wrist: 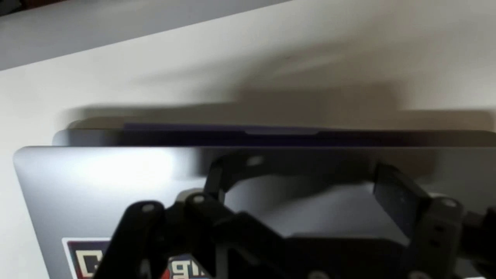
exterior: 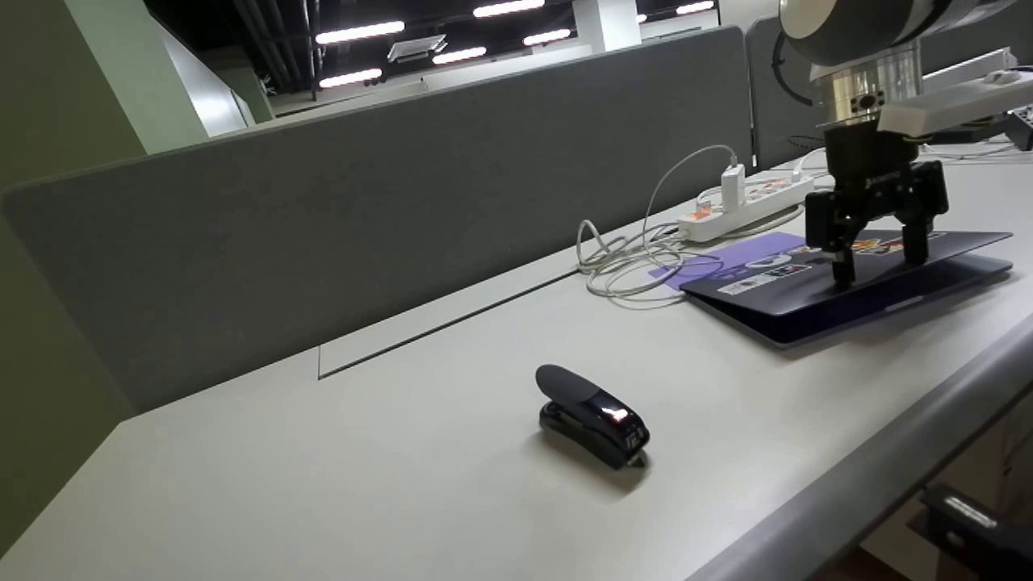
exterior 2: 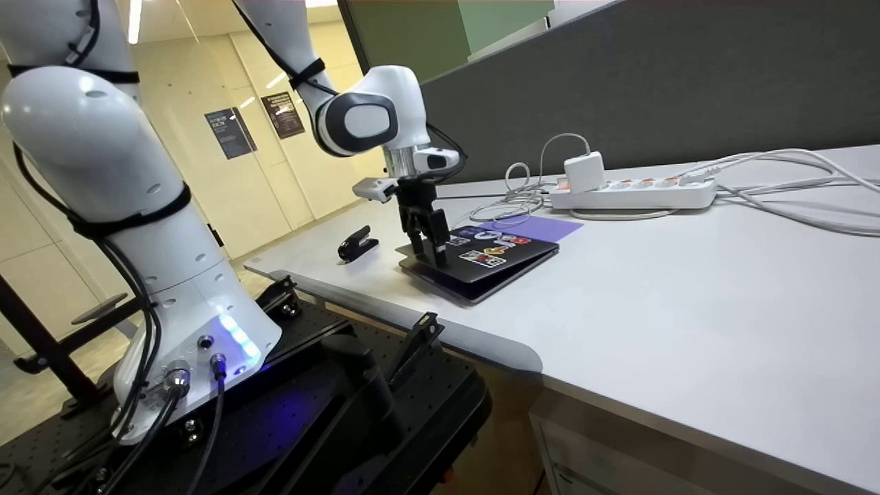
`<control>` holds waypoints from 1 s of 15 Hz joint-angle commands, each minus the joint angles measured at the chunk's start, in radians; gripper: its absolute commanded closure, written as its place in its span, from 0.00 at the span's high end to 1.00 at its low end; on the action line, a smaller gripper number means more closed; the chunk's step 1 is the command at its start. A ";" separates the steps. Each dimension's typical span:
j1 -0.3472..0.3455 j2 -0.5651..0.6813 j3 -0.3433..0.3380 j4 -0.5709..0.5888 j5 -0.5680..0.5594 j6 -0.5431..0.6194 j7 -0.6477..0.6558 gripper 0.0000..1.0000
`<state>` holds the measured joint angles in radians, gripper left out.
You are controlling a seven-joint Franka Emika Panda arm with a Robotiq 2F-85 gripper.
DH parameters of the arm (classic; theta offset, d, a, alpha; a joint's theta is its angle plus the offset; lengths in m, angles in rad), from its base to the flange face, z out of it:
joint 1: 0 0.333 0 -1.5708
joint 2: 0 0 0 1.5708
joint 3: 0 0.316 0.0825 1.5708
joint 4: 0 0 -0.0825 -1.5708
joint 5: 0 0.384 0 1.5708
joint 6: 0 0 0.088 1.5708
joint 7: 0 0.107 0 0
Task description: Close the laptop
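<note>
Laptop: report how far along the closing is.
Done: the lid is folded most of the way down over the base. In hand: the gripper, jaws apart, is at the lid near its free edge; whether it touches is hard to tell. Left: lid and base stand apart at the front in both exterior views, so a final press down likely remains.

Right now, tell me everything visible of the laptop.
The laptop is slim, grey and metallic-looking, with stickers on its lid. The lid stands slightly ajar above the base. The laptop lies on the pale desk, a purple sheet showing past its hinge edge. The open hand appears to touch the lid near its free edge. Screen and keyboard are hidden.
</note>
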<state>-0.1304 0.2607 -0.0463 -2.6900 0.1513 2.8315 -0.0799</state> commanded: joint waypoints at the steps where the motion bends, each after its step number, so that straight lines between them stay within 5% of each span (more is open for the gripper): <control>1: -0.043 0.047 0.019 0.015 0.025 0.027 -0.038 1.00; 9: -0.067 0.090 0.003 0.025 -0.003 0.034 -0.017 1.00; 15: -0.034 -0.108 -0.019 -0.005 -0.014 -0.016 0.020 1.00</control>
<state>-0.1834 0.2938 -0.0462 -2.6700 0.1558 2.8679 -0.1000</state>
